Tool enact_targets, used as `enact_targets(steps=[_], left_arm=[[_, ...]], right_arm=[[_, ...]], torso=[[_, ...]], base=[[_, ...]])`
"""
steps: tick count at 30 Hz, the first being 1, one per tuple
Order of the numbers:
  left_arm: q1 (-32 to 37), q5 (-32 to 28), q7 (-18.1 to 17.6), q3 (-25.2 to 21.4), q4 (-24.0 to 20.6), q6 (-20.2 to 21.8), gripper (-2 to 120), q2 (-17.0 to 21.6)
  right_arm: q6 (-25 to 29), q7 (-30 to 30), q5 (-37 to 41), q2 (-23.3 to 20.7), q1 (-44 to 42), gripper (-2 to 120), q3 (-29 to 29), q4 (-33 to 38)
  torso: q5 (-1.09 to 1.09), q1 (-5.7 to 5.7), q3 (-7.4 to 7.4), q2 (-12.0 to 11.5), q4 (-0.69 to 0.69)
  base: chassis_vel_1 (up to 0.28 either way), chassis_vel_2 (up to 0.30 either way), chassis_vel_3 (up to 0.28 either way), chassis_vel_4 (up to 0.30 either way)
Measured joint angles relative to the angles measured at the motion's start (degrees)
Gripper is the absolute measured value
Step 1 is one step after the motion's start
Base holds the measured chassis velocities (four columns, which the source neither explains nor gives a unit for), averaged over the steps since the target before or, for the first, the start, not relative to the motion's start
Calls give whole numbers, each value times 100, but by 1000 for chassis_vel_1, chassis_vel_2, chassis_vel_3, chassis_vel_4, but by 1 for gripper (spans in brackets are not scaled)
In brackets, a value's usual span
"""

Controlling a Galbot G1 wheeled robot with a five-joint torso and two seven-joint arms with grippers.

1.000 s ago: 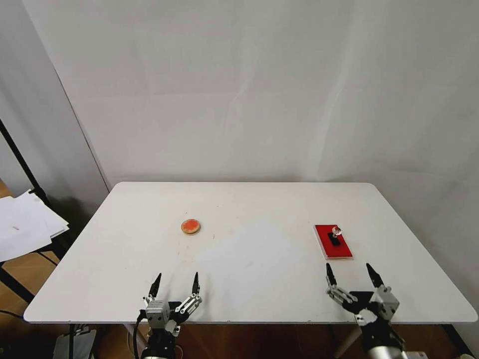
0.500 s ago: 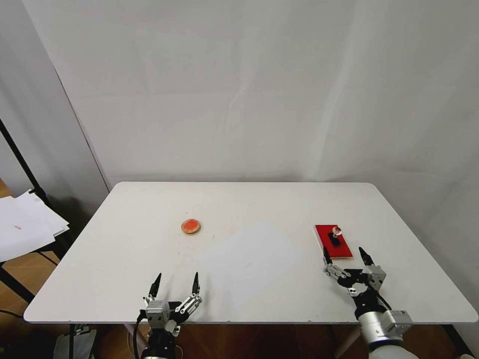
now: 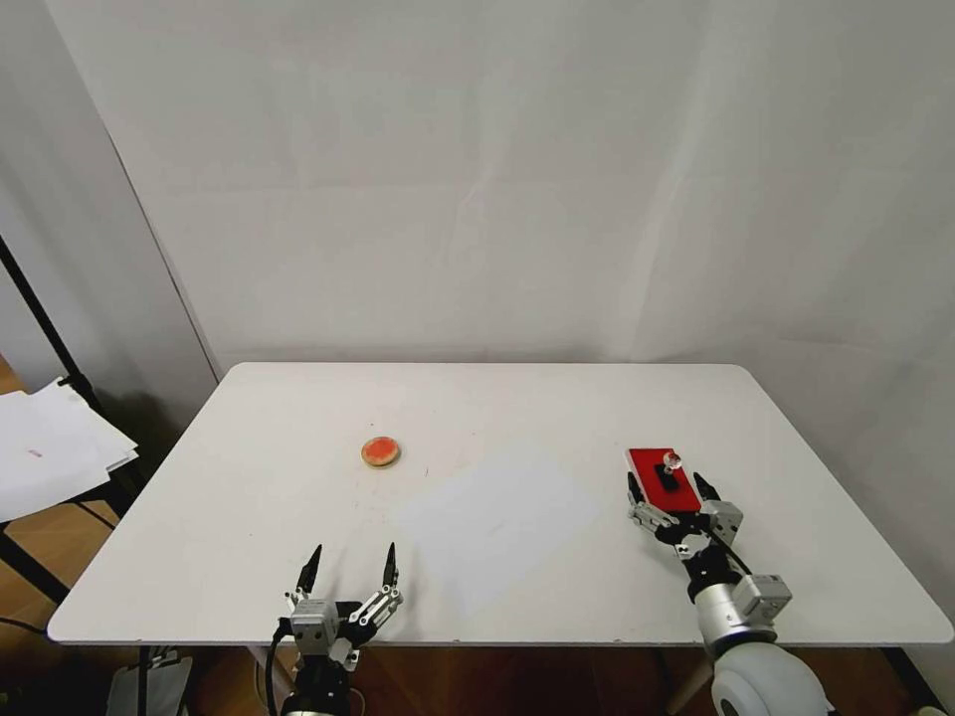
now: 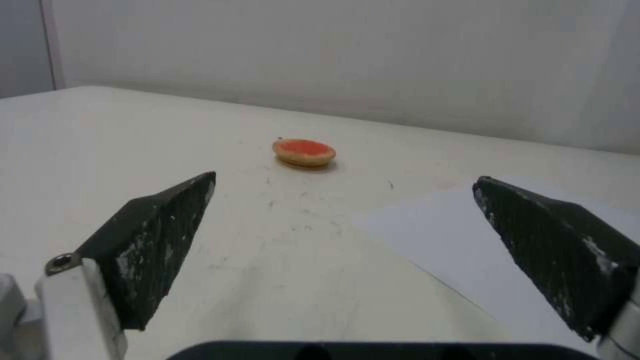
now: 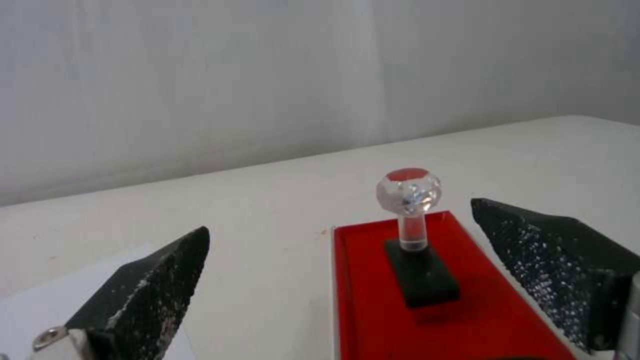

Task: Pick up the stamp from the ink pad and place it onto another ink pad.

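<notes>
white table [image 3: 497, 398] bears two ink pads

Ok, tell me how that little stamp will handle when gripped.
The stamp looks top-heavy: a round knob on a thin stem over a small black base, so a nudge may tip it. The glossy clear knob could slip. It probably weighs little.

clear glossy stamp [image 5: 409, 200] knob, matt white table [image 3: 517, 418]

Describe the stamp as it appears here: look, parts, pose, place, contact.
The stamp is small, with a flat black rectangular base, a thin clear stem and a clear faceted round knob showing red on top. It stands upright on the red ink pad, toward its far end, base flat on the pad. The right gripper, fingers open, flanks it without touching; nothing else touches it.
</notes>
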Motion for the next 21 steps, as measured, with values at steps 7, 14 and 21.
enact_targets(steps=[7, 14, 21], left_arm=[[0, 0, 0, 0, 0, 0, 102, 0], [0, 0, 0, 0, 0, 0, 102, 0], [0, 0, 0, 0, 0, 0, 102, 0]], right_arm=[[20, 8, 51, 26, 418, 100, -112, -298], [48, 8, 73, 27, 589, 100, -189, -503], [67, 23, 97, 17, 642, 100, -196, -601]], torso=[[0, 0, 0, 0, 0], [0, 0, 0, 0, 0], [0, -1, 0, 0, 0]], base=[[0, 0, 0, 0], [0, 0, 0, 0], [0, 0, 0, 0]])
